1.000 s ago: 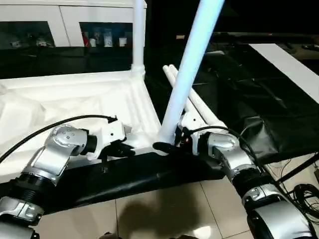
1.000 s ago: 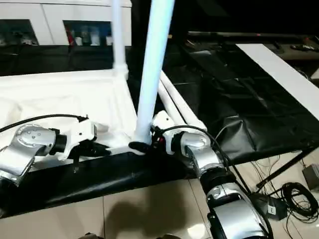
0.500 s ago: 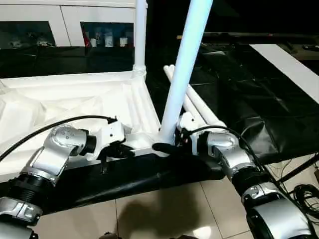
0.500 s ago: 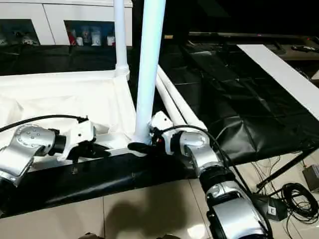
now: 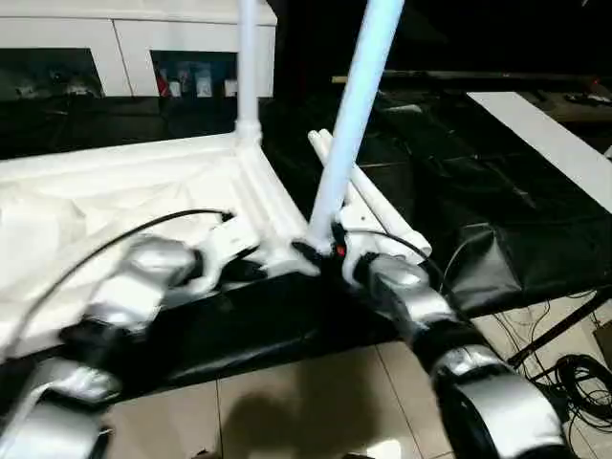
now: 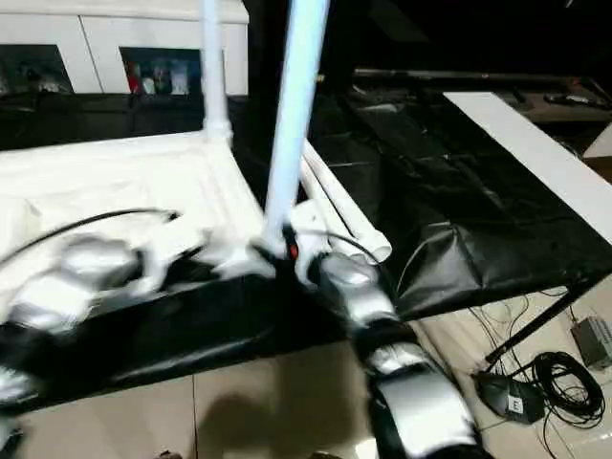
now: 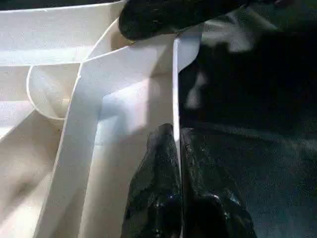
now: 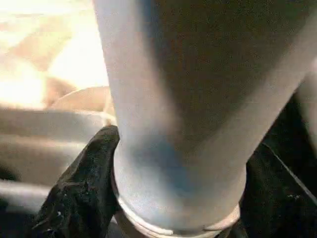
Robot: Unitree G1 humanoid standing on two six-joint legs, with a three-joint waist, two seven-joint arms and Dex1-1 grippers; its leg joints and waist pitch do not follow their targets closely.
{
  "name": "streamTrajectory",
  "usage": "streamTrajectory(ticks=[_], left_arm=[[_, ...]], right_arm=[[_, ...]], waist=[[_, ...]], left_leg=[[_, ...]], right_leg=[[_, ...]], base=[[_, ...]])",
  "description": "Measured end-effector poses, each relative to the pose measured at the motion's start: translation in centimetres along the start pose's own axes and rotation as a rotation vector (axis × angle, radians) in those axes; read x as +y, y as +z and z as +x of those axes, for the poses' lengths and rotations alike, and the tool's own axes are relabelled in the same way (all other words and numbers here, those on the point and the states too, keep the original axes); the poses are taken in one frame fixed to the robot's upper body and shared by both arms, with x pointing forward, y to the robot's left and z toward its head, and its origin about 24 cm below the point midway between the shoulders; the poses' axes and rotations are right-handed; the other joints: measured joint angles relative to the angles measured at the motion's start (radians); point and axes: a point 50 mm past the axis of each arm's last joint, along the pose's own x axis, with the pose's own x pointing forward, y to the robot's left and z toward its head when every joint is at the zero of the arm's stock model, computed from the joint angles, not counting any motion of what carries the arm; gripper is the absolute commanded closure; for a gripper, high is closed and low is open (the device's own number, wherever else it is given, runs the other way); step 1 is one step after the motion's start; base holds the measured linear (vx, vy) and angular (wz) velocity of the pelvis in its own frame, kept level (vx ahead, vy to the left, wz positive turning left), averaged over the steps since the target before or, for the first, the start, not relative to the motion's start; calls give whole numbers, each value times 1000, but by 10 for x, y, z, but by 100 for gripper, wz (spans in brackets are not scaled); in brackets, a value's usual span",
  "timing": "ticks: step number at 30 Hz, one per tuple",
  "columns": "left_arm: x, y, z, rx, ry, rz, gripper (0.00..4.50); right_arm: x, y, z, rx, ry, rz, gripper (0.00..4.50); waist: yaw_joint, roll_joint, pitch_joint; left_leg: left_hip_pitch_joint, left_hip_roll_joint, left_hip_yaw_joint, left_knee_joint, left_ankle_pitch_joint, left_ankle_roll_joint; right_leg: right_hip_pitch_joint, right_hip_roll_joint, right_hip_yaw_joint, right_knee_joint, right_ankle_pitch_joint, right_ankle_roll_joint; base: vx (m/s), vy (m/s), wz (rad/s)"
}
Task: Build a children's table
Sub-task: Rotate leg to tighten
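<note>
The white table top (image 5: 115, 191) lies upside down on a black-covered bench. One white leg (image 5: 247, 67) stands in its far right corner socket. At the near right corner a second leg (image 5: 356, 115) leans slightly right, its base at the socket. My right gripper (image 5: 320, 251) is shut on this leg's base, with a black finger (image 8: 84, 183) on each side of the tube (image 8: 173, 99). My left gripper (image 5: 239, 270) is shut on the top's thin near rim (image 7: 176, 89), its fingertips (image 7: 161, 148) pinching the wall. Two loose legs (image 5: 368, 196) lie beside the top.
A white glass-door cabinet (image 5: 134, 43) stands behind. Black cloth (image 5: 478, 172) covers the bench to the right, with a white board (image 5: 545, 139) on it. Cables (image 5: 574, 373) lie on the tiled floor at the lower right.
The held leg still leans slightly right at the corner socket. The camera has shifted, and both arms show motion blur.
</note>
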Motion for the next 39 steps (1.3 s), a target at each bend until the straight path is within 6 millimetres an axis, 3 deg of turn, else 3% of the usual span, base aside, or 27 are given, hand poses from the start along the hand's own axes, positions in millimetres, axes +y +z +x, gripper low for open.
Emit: streamTrajectory(ticks=[7,8,9,14,21,24,29,33,39], left_arm=[[-2,8,10,-10,33,-6,450],[-2,8,10,-11,33,-4,450],[-3,8,10,-13,33,-2,450],[4,3,-2,-8,60,10,450],[7,-10,-25,-14,-5,77,450],[6,-18,-39,-17,-73,120,450],[3,-21,-47,-15,-160,156,450],[2,-24,-51,-13,-189,148,450],[1,-24,-50,-14,-210,155,450]], right_arm=[[5,3,6,-2,-91,20,176],[4,3,5,-7,-84,30,120],[3,3,5,-13,-73,39,106],[5,12,4,-76,19,26,74],[-5,31,-5,-99,252,-113,8],[-9,26,-12,-44,366,-192,8],[-11,20,-24,21,553,-256,8],[-15,4,-35,99,647,-246,8],[-9,8,-33,81,678,-245,8]], waist=[[2,0,0],[3,0,0],[2,0,0],[-4,0,0],[-5,0,0],[-4,0,0],[4,0,0],[2,0,0],[3,0,0]], left_leg=[[-2,0,0,-1,0,0],[-3,0,0,-1,0,0],[-3,0,0,-1,0,0],[-10,1,-1,-1,0,0],[-11,2,-1,-4,0,0],[-11,2,0,-3,0,0],[-12,2,1,-4,-1,1],[-12,2,2,-3,0,1],[-11,2,2,-3,0,1]], right_leg=[[0,0,-1,0,1,1],[-1,0,-1,0,1,1],[-1,0,-1,0,1,1],[-9,1,-2,1,7,0],[-12,2,-2,1,7,1],[-12,2,-1,-1,5,1],[-11,2,-1,-3,4,-1],[-11,1,-1,-2,4,-1],[-11,1,-1,-1,4,-1]], base=[[0,0,0],[0,0,0],[0,0,0],[0,0,0],[0,0,0],[0,0,0],[0,0,0],[0,0,0],[0,0,0]])
